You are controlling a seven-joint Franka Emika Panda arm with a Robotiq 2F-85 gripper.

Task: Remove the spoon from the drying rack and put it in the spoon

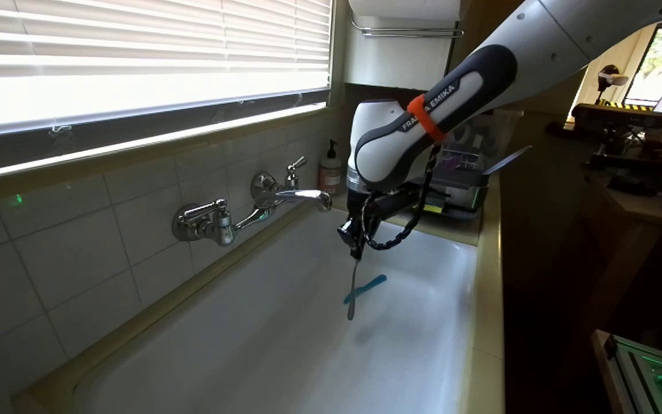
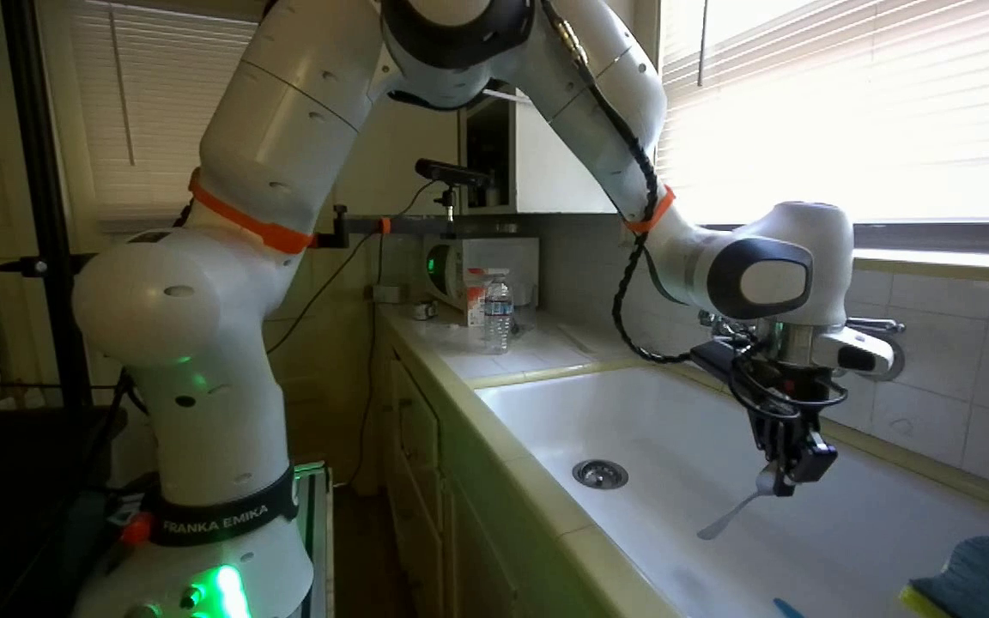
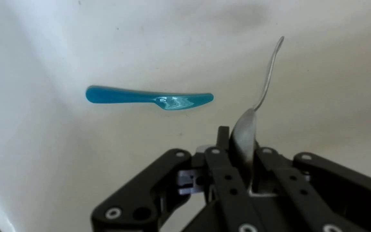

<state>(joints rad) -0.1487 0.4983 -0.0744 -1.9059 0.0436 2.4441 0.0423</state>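
Note:
My gripper point(image 1: 356, 254) is shut on the bowl of the grey metal spoon point(image 1: 352, 290). In the wrist view the spoon's bowl point(image 3: 245, 132) sits between the fingers point(image 3: 241, 146) and its thin handle points away from them. In an exterior view the gripper point(image 2: 791, 481) is over the white sink, and the spoon's handle point(image 2: 728, 517) slants down toward the sink floor. The dark drying rack point(image 1: 458, 214) stands at the far end beyond the sink, partly behind the arm, with a yellow-green strip at its front.
A blue plastic knife point(image 3: 147, 96) lies on the sink point(image 1: 285, 345) floor near the spoon; it also shows in an exterior view point(image 1: 374, 282). A chrome faucet point(image 1: 302, 196) juts over the sink from the wall. A soap bottle point(image 1: 330, 173) stands behind. A blue-grey and yellow item point(image 2: 988, 577) shows at a corner.

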